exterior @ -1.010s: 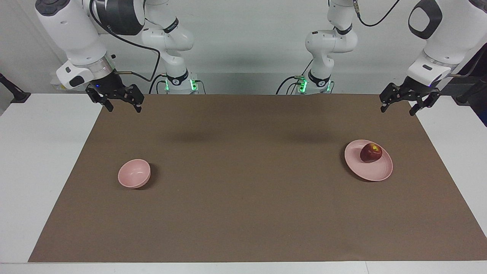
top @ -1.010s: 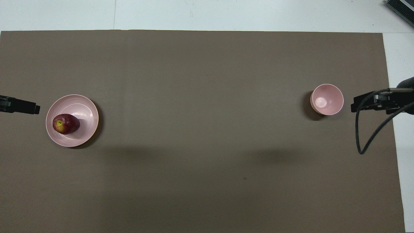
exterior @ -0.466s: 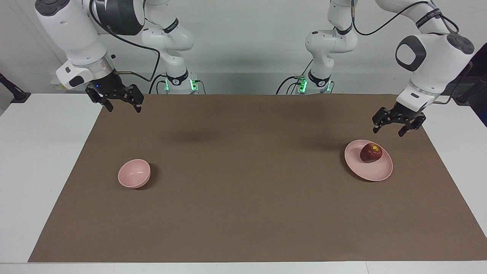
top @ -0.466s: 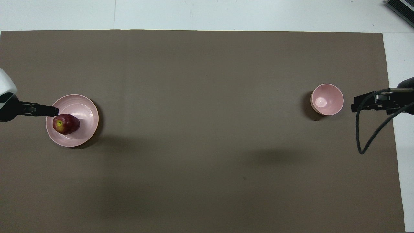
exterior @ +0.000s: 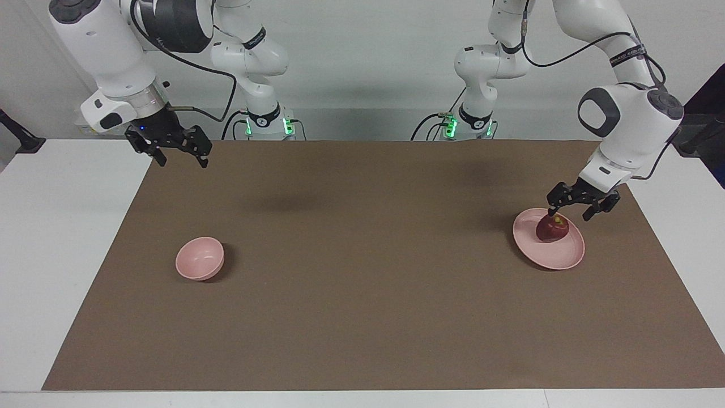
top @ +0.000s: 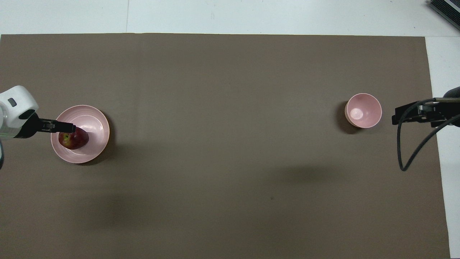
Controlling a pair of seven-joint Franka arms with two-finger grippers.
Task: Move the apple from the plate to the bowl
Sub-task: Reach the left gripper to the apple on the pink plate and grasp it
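Small round dark red apple [exterior: 552, 228] with a yellowish patch near its top: sits on the plate, off-centre toward the left arm's end, directly under the spread jaws of the left gripper [exterior: 568, 213]; whether a fingertip touches it cannot be told.

Flat, shallow pale pink round plate [exterior: 566, 256]: on the brown mat, beneath the same jaws.

Small, deep pale pink round bowl [exterior: 199, 258]: upright, empty, well apart from those jaws, at the right arm's end.

Left gripper [exterior: 568, 213] open, low over apple [exterior: 552, 229] on plate [exterior: 548, 238] — right gripper [exterior: 182, 160] open, waited over mat edge; bowl [exterior: 199, 258] apart.
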